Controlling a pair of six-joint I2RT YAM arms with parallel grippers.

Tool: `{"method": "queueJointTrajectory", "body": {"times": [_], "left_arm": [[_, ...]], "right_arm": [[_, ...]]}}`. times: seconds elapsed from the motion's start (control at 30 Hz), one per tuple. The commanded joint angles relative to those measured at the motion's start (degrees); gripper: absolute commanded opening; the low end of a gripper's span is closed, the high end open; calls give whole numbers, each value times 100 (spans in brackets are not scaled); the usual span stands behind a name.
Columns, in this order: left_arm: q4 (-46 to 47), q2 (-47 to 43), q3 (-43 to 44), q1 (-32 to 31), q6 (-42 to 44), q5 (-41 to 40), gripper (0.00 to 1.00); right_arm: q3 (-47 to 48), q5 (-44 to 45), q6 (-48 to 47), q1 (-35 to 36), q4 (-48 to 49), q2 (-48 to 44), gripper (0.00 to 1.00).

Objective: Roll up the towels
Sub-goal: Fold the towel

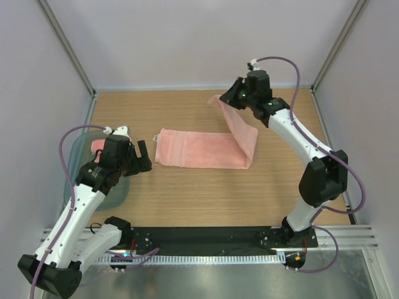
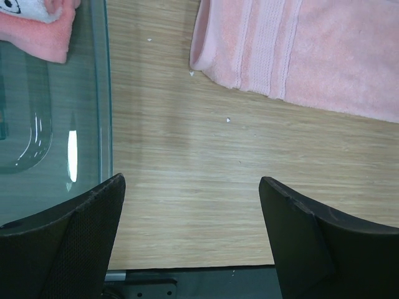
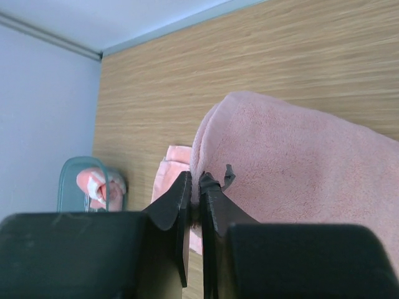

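Note:
A salmon-pink towel (image 1: 199, 149) lies stretched across the middle of the wooden table, and its right end is lifted off the surface. My right gripper (image 1: 232, 98) is shut on that raised end, the cloth (image 3: 299, 168) pinched between the fingers (image 3: 179, 199). My left gripper (image 1: 144, 157) stands open just left of the towel's flat end (image 2: 249, 43), over bare wood, holding nothing. Another pink towel (image 2: 37, 25), rolled, sits in the tray (image 1: 78, 163) behind the left arm.
The translucent grey-green tray (image 2: 56, 124) sits at the table's left edge, its rim beside my left fingers (image 2: 75, 230). Grey walls enclose the table on three sides. A black rail (image 1: 206, 240) runs along the near edge.

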Motion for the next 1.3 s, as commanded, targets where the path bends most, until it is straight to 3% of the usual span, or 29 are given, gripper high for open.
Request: {"method": "queueJointTrajectory", "body": {"times": [0.0, 0.37, 0.73, 0.8, 0.83, 0.97, 1.0, 1.03, 1.27], "left_arm": [[139, -93, -21, -20, -37, -175, 88], [148, -164, -21, -12, -45, -201, 88], [130, -216, -21, -12, -54, -280, 88], [130, -216, -21, -3, -54, -307, 88], [130, -216, -30, -12, -63, -315, 88], [113, -181, -12, -12, -63, -351, 88], [122, -164, -12, -12, -63, -359, 88], [104, -155, -12, -12, -72, -368, 88], [139, 258, 84, -12, -107, -351, 88]], "right_arm": [[534, 451, 98, 544, 206, 314, 1], [1869, 707, -104, 1889, 57, 1500, 1], [1739, 680, 10, 3129, 425, 2662, 1], [1529, 506, 115, 3155, 652, 2740, 9], [1423, 443, 124, 3164, 741, 2749, 26], [1141, -31, 37, 3234, 1015, 2802, 67], [1141, -101, -51, 3243, 980, 2793, 87], [1141, -215, -78, 3243, 945, 2776, 94], [502, 21, -175, 2971, 689, 1740, 97]]}}
